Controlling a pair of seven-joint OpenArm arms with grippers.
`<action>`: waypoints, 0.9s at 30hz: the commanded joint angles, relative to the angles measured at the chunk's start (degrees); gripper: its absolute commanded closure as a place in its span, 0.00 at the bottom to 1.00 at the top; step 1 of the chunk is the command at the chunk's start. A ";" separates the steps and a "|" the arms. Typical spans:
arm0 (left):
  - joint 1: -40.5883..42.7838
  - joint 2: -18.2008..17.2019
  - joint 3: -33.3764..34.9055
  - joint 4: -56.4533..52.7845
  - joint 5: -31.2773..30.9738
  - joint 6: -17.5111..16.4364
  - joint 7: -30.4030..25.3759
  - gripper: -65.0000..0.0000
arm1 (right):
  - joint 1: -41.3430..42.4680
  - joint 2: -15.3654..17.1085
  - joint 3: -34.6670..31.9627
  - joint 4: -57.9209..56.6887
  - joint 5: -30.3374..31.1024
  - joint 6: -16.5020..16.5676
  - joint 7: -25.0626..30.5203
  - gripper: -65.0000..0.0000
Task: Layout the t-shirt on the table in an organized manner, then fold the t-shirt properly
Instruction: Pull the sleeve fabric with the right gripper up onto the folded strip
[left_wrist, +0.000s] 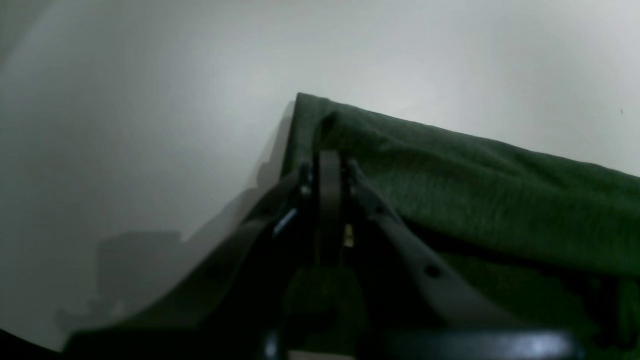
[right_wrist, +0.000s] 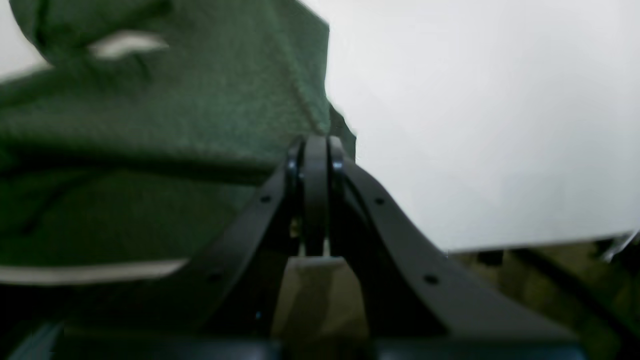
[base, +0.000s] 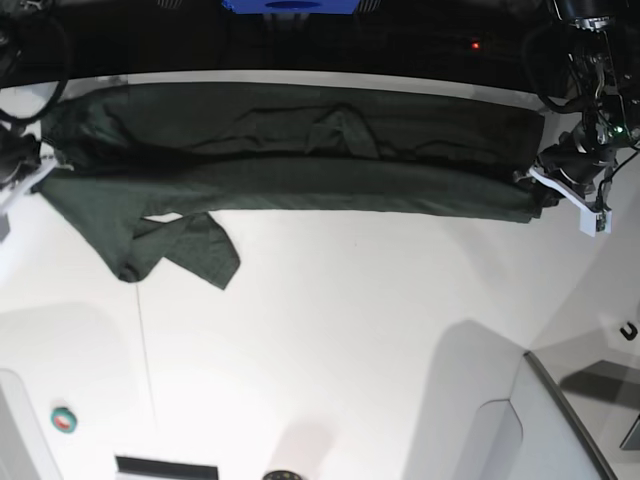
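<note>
The t-shirt (base: 290, 165) hung stretched along the table's (base: 350, 330) far edge, each end pinched by the left gripper (left_wrist: 330, 162) and right gripper (right_wrist: 315, 147); spreading seemed unfinished, one sleeve crumpled, folding not begun

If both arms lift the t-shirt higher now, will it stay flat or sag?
Probably sag. The t-shirt already droops and creases between the left gripper and right gripper, so it looks thin and floppy. One sleeve hangs loose on the table and would likely dangle. It seems light; the pinched corners may hold.
</note>
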 joint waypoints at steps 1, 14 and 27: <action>0.54 -1.09 -0.39 1.55 -0.19 -0.05 -0.81 1.00 | -0.59 -0.21 0.47 0.94 -0.10 0.16 0.94 1.00; 5.81 -0.65 -0.31 4.19 -0.19 -0.05 -0.81 1.00 | -2.52 -1.18 2.40 -4.24 -0.18 0.16 1.11 1.00; 8.01 -0.65 -0.22 4.01 -0.10 -0.05 -0.81 1.00 | -2.61 -1.26 2.23 -10.13 -0.18 0.25 5.33 1.00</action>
